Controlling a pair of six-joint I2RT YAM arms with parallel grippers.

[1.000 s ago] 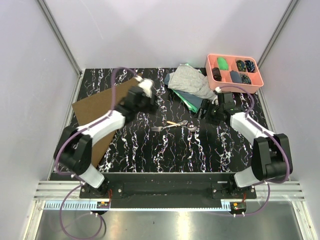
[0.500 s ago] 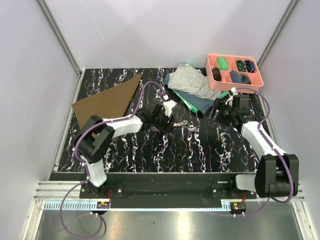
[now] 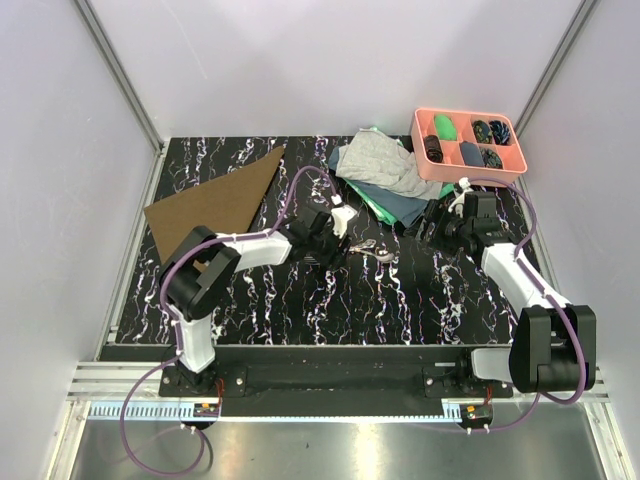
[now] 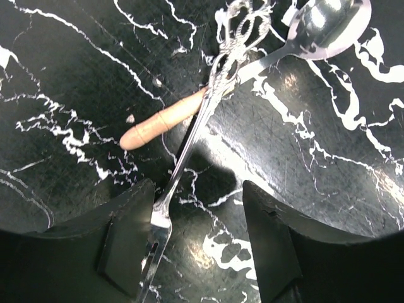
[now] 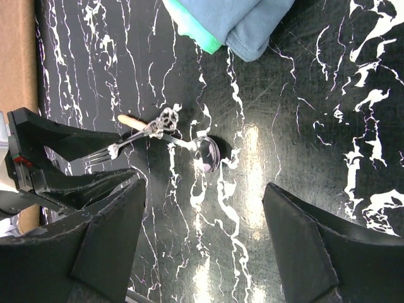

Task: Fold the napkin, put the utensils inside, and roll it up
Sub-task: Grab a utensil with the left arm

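The brown napkin (image 3: 215,200) lies flat at the left as a folded triangle; its edge also shows in the right wrist view (image 5: 16,63). The utensils lie together mid-table: a silver fork (image 4: 196,132) and an orange-handled spoon (image 4: 161,120) crossed under the fork. My left gripper (image 4: 199,252) is open and low over the fork's tines, which lie close to its left finger (image 4: 126,246). My right gripper (image 5: 205,246) is open and empty, to the right of the spoon (image 5: 205,153).
A pile of grey, blue and green cloths (image 3: 385,175) lies at the back, just behind the utensils. A pink compartment tray (image 3: 468,145) with small items stands at the back right. Grey walls close in the table.
My left gripper has left the napkin's far corner and moved right and down to the fork. The napkin now lies flat as a triangle. My right gripper drew back slightly to the right.
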